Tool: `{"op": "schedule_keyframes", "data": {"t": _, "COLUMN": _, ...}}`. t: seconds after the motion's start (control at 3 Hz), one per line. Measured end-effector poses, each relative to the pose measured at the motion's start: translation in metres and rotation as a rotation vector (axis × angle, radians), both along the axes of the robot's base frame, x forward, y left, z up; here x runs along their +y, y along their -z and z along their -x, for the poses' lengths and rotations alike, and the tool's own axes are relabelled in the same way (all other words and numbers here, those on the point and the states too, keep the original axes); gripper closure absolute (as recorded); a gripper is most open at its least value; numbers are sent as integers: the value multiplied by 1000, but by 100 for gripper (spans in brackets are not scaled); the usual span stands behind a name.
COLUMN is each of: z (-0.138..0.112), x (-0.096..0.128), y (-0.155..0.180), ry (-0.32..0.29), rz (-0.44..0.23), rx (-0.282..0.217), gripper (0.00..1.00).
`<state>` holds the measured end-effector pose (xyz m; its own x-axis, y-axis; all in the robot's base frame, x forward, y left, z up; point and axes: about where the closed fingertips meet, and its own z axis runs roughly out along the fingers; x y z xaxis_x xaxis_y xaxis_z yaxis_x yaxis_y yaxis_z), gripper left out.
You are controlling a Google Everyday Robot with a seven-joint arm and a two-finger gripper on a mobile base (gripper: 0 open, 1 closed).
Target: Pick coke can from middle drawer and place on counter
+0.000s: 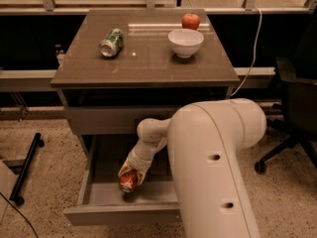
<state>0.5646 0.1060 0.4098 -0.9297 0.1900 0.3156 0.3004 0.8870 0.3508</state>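
Looking across from the left, a black bar [27, 165] lies on the speckled floor [44, 133] beside the cabinet. On the counter [148, 58], toward its left rear, a green-and-white can [111, 42] lies on its side with its silver end turned to the front.

Below, the middle drawer [124, 214] stands pulled out, its front wall nearest me. Inside it, left of centre, the gripper [130, 175] points down and forward from a pale wrist. Its fingers [121, 169] close on either side of the coke can [128, 181], so the can sits clamped between them at the very tip of the hand. The red can is tilted, one round end facing down and outward, and it sits over the drawer floor just behind the front wall. I cannot tell whether it touches the floor of the drawer.

Further right on the counter, a white bowl [185, 42] sits upright, with an apple [190, 21] just behind it. The bulky white arm [213, 167] fills the foreground and covers the drawer's right half. A white cable [253, 48] hangs past the counter's right edge, and a dark office chair [297, 108] stands at the far right.
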Motion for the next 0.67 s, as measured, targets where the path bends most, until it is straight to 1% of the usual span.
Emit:
{"op": "schedule_keyframes", "data": {"t": 0.33, "z": 6, "x": -9, "y": -39, "ry": 10, "rz": -80, "rx": -101, "gripper": 100}}
{"op": "schedule_keyframes", "data": {"t": 0.67, "z": 16, "x": -28, "y": -85, "ry": -40, "rz": -150, "rx": -201, "gripper": 100}}
